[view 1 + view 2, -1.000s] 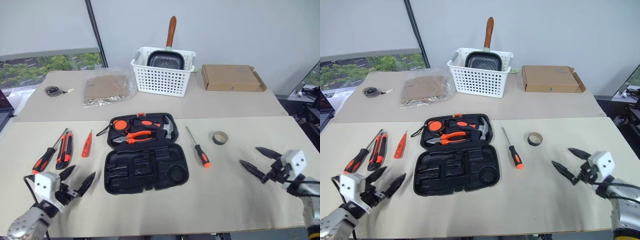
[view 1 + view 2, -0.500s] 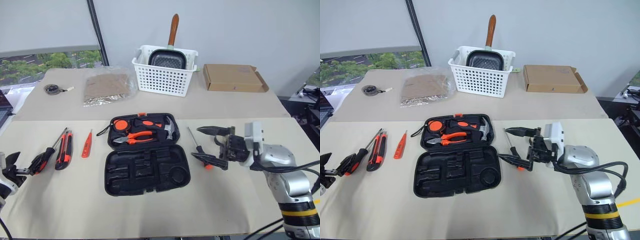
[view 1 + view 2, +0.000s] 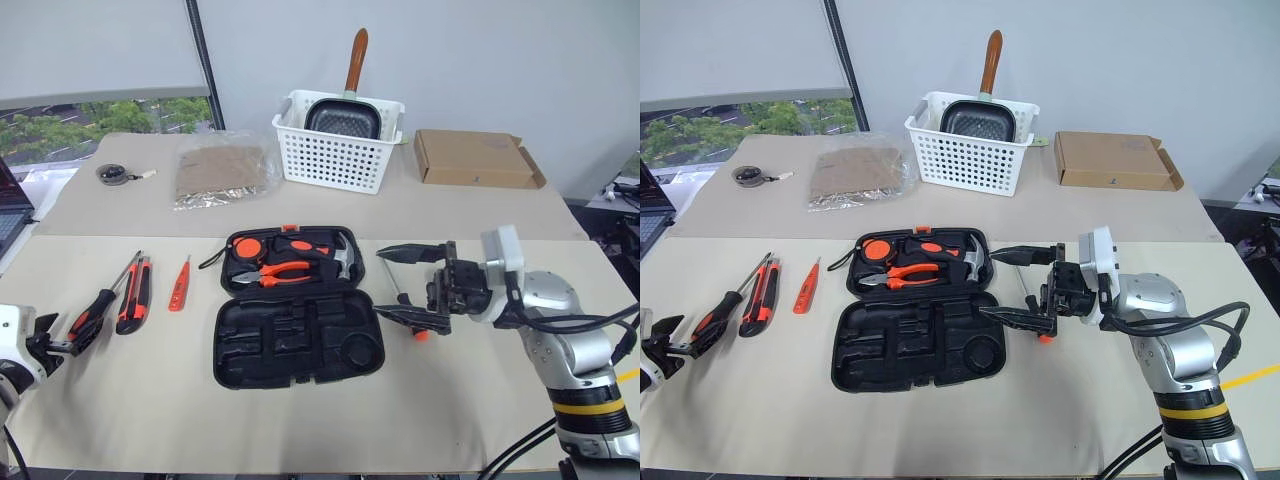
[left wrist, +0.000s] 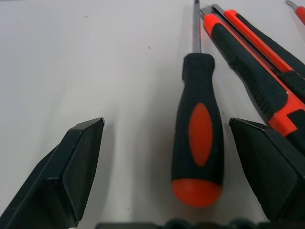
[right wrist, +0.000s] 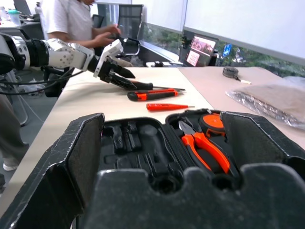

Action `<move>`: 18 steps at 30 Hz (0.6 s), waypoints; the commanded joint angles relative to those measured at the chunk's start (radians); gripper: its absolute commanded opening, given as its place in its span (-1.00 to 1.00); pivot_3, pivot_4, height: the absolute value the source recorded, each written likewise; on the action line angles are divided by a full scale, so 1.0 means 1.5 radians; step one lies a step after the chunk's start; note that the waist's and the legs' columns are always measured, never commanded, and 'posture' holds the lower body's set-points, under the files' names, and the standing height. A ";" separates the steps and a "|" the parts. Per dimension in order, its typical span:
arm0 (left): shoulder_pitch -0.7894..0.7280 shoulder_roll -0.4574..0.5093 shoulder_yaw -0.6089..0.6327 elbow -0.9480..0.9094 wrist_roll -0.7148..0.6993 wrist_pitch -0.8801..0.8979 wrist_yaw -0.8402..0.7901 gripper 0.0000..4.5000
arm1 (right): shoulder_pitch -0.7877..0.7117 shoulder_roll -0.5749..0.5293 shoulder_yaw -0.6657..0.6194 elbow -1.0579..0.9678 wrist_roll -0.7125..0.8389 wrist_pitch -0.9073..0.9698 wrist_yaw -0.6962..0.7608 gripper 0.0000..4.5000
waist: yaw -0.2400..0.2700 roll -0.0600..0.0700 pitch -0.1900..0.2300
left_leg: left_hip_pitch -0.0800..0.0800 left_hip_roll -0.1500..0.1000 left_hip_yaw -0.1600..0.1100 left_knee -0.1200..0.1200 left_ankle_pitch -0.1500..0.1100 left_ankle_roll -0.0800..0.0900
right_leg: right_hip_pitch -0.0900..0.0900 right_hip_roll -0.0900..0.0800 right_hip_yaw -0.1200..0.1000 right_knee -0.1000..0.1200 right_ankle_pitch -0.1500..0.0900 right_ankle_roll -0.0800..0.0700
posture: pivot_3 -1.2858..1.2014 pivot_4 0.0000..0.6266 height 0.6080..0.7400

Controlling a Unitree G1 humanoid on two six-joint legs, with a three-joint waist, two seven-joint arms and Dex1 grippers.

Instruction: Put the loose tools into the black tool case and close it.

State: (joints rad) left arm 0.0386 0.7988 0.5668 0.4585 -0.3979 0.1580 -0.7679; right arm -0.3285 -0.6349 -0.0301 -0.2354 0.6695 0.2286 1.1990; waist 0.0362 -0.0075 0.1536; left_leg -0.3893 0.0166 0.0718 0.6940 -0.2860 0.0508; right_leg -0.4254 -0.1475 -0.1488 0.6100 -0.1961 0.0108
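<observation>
Right pincer now leftward, level, agape.

The open tool case lies mid-table, pliers and hammer in its far half. Left of it lie a slim screwdriver, utility knife and long screwdriver; right of it another screwdriver. Behind stand a basket and cardboard box.

The right claw, at centre right of the left eye view, covers part of the screwdriver beneath it; an orange handle tip and most of the shaft show. At lower left, the left claw is partly cut by the frame edge. The person at upper left of the right wrist view is cropped at the top.
</observation>
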 commanded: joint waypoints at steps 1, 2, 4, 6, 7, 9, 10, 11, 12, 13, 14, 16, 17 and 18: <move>-0.015 0.027 -0.006 0.022 0.010 -0.007 -0.017 1.00 | -0.009 0.001 -0.017 -0.010 0.000 -0.012 0.002 1.00 | 0.000 0.000 0.000 | 0.000 0.000 0.000 0.000 0.000 0.000 | 0.000 0.000 0.000 0.000 0.000 0.000 | 0.03 -0.52 0.39; -0.020 0.031 -0.012 0.031 0.013 -0.006 -0.027 1.00 | -0.009 0.001 -0.016 -0.011 0.000 -0.012 0.002 1.00 | 0.000 0.000 0.000 | 0.000 0.000 0.000 0.000 0.000 0.000 | 0.000 0.000 0.000 0.000 0.000 0.000 | 0.03 -0.52 0.39; -0.030 0.036 -0.024 0.049 0.020 -0.007 -0.038 0.89 | -0.009 0.002 -0.017 -0.010 -0.001 -0.013 0.002 1.00 | 0.000 0.000 0.000 | 0.000 0.000 0.000 0.000 0.000 0.000 | 0.000 0.000 0.000 0.000 0.000 0.000 | 0.03 -0.52 0.39; -0.045 0.038 -0.030 0.069 0.025 -0.011 -0.041 0.67 | -0.010 0.003 -0.017 -0.008 -0.001 -0.015 0.002 1.00 | 0.001 0.000 0.000 | 0.000 0.000 0.000 0.000 0.000 0.000 | 0.000 0.000 0.000 0.000 0.000 0.000 | 0.03 -0.52 0.39; -0.051 0.039 -0.032 0.076 0.026 -0.012 -0.043 0.54 | -0.010 0.003 -0.017 -0.008 -0.001 -0.016 0.002 1.00 | 0.001 0.000 0.000 | 0.000 0.000 0.000 0.000 0.000 0.000 | 0.000 0.000 0.000 0.000 0.000 0.000 | 0.03 -0.52 0.39; -0.060 0.039 -0.032 0.083 0.025 -0.012 -0.047 0.19 | -0.010 0.003 -0.019 -0.006 -0.003 -0.018 0.002 1.00 | 0.000 0.000 0.000 | 0.000 0.000 0.000 0.000 0.000 -0.001 | 0.000 0.000 0.000 0.000 0.000 0.000 | 0.03 -0.52 0.39; -0.061 0.039 -0.031 0.084 0.026 -0.012 -0.047 0.04 | -0.010 0.004 -0.020 -0.006 -0.003 -0.019 0.001 1.00 | 0.000 0.000 0.000 | 0.000 0.000 0.000 0.000 0.000 -0.001 | 0.000 0.000 0.000 0.001 0.000 0.000 | 0.03 -0.52 0.39; -0.061 0.040 -0.030 0.084 0.028 -0.013 -0.047 -0.13 | -0.010 0.005 -0.021 -0.006 -0.003 -0.019 0.000 1.00 | 0.000 0.000 0.000 | 0.001 0.000 0.000 0.000 0.001 -0.001 | 0.000 0.000 0.000 0.001 0.000 0.000 | 0.03 -0.52 0.39; -0.060 0.039 -0.028 0.084 0.028 -0.014 -0.046 -0.28 | -0.009 0.005 -0.023 -0.005 -0.004 -0.019 0.000 1.00 | 0.000 0.000 0.000 | 0.001 0.000 0.000 0.000 0.001 -0.001 | 0.000 0.000 0.000 0.001 0.000 0.000 | 0.03 -0.52 0.39; -0.058 0.038 -0.019 0.075 0.022 -0.008 -0.044 -0.44 | -0.009 0.005 -0.024 -0.004 -0.004 -0.020 0.001 1.00 | 0.000 0.000 0.000 | 0.001 0.000 0.000 0.000 0.001 -0.001 | 0.000 0.000 0.000 0.001 0.000 0.000 | 0.03 -0.52 0.39; -0.056 0.038 -0.013 0.069 0.017 -0.003 -0.043 -0.57 | -0.008 0.005 -0.025 -0.003 -0.005 -0.021 0.002 1.00 | 0.000 0.000 0.000 | 0.001 0.000 0.000 0.000 0.001 -0.001 | 0.000 0.000 0.000 0.001 0.000 0.000 | 0.03 -0.52 0.39; -0.051 0.033 0.015 0.028 -0.012 0.000 -0.050 -0.57 | -0.006 0.003 -0.029 0.000 -0.005 -0.022 0.003 1.00 | -0.001 0.000 0.000 | 0.001 0.000 0.000 0.000 0.001 -0.001 | 0.000 0.000 0.000 0.001 0.000 0.000 | 0.03 -0.52 0.39; -0.048 0.029 0.032 -0.003 -0.035 0.005 -0.060 -0.57 | -0.005 0.003 -0.031 0.001 -0.005 -0.022 0.003 1.00 | -0.001 0.000 0.000 | 0.000 0.000 0.000 0.000 0.001 -0.001 | 0.000 0.000 0.000 0.001 0.000 0.000 | 0.03 -0.52 0.39; -0.043 0.028 0.051 -0.045 -0.063 0.016 -0.070 -0.57 | -0.004 0.001 -0.035 0.002 -0.003 -0.022 0.003 1.00 | -0.001 -0.001 0.000 | 0.000 0.000 0.000 0.000 0.001 -0.001 | 0.000 0.000 0.000 0.001 0.000 0.000 | 0.03 -0.52 0.39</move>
State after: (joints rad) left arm -0.0272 0.8250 0.5608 0.5158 -0.4059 0.1692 -0.8481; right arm -0.3280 -0.6303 -0.0441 -0.2222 0.6504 0.2192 1.1986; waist 0.0343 -0.0087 0.1543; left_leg -0.3890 0.0169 0.0717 0.6941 -0.2849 0.0492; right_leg -0.4256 -0.1477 -0.1488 0.6108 -0.1959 0.0108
